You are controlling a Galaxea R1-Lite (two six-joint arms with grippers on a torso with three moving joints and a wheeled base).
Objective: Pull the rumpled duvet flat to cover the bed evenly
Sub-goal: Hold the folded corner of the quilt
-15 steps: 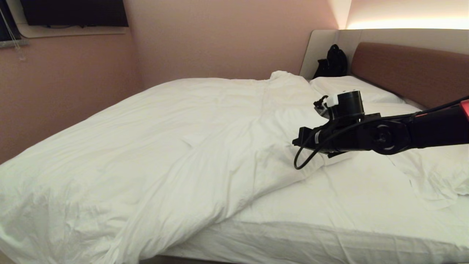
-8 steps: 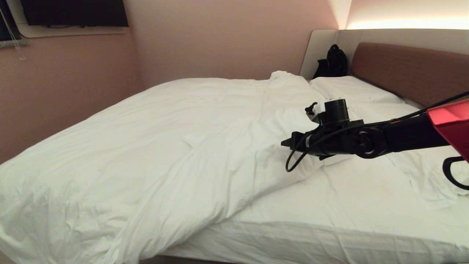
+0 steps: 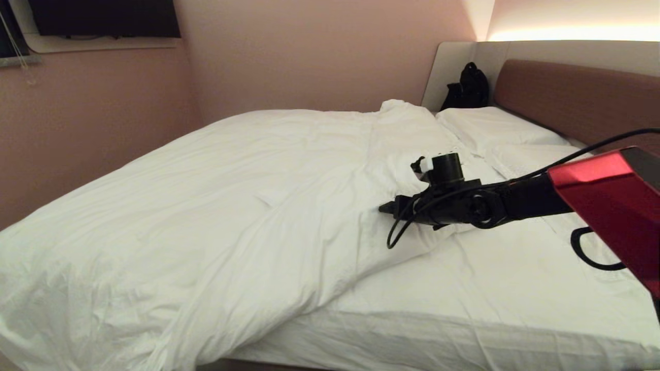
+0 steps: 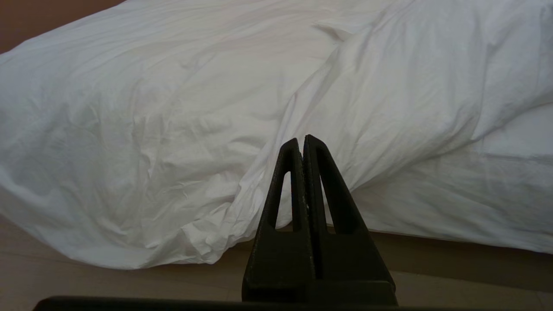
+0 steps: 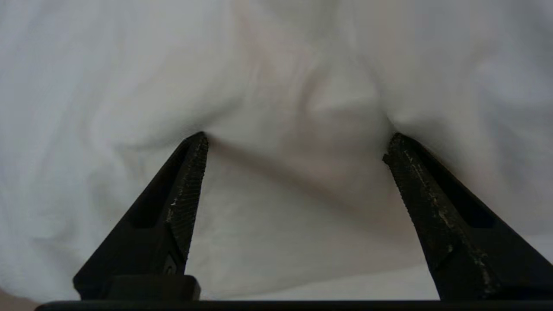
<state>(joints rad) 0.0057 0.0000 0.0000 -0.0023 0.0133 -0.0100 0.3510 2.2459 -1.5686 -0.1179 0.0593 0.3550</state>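
Duvet (image 3: 216, 206): you see a thick, creased white quilt heaped over the bed's left and middle, one corner spilling over the near edge toward the floor.
Duvet edge: it runs diagonally, leaving the right side uncovered.
Bed (image 3: 490, 299): your low double bed shows bare white sheet at right, brown padded headboard behind.

Lying bare along the near right of the bed (image 3: 495, 288), open sheet; bunching left, duvet (image 3: 216, 206); blocking beyond, pillows (image 3: 490, 126)
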